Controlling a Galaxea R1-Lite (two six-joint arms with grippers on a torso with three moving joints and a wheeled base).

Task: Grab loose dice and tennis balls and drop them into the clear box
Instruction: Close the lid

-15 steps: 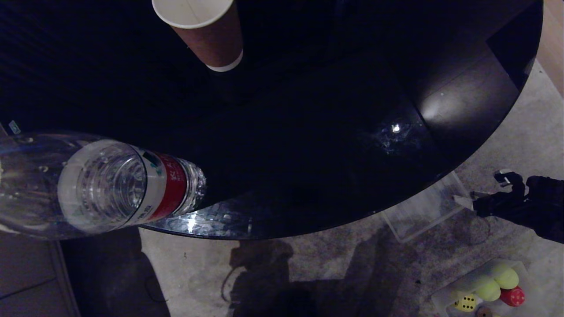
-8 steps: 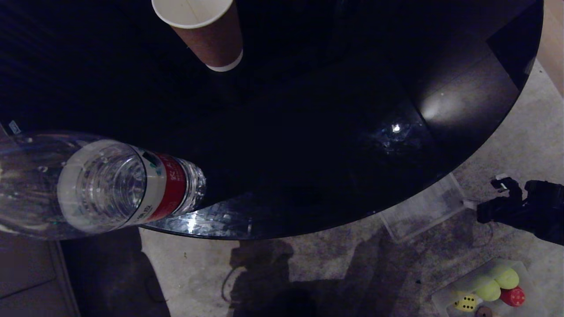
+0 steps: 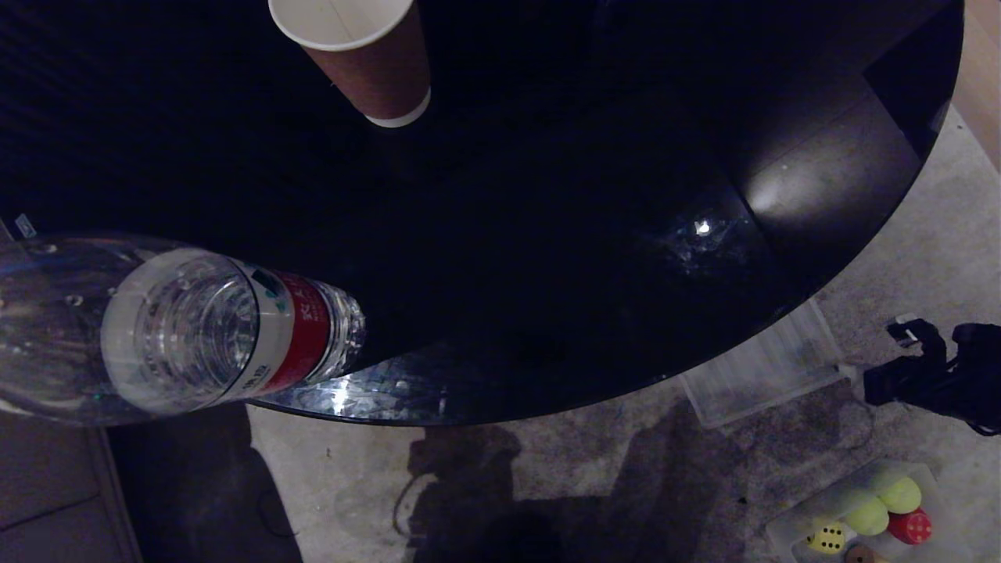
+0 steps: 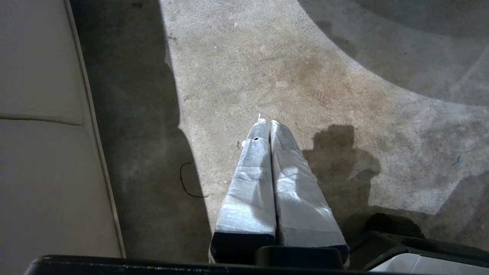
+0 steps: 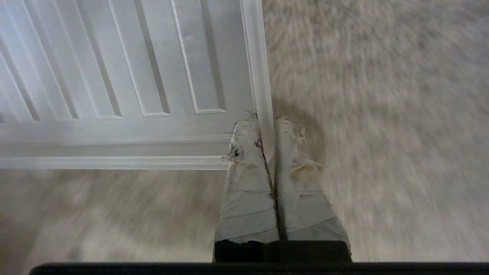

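Observation:
The clear box (image 3: 784,525) sits on the carpet at the lower right of the head view. It holds two tennis balls (image 3: 899,494) (image 3: 866,516), a yellow die (image 3: 829,538), a red die (image 3: 911,526) and a tan die (image 3: 860,555) cut off by the picture's edge. My right gripper (image 3: 868,379) (image 5: 267,128) is low over the carpet above the box, shut on the rim at a corner of a ribbed translucent lid (image 3: 762,363) (image 5: 126,76). My left gripper (image 4: 266,124) hangs parked over bare carpet, shut and empty.
A round black table (image 3: 547,234) fills most of the head view and overhangs part of the lid. On it stand a brown paper cup (image 3: 367,55) and a clear water bottle (image 3: 235,328). A pale sofa edge (image 4: 42,152) shows in the left wrist view.
My right gripper has moved right and slightly down in the head view. The lid has followed it, sliding further out from under the table edge.

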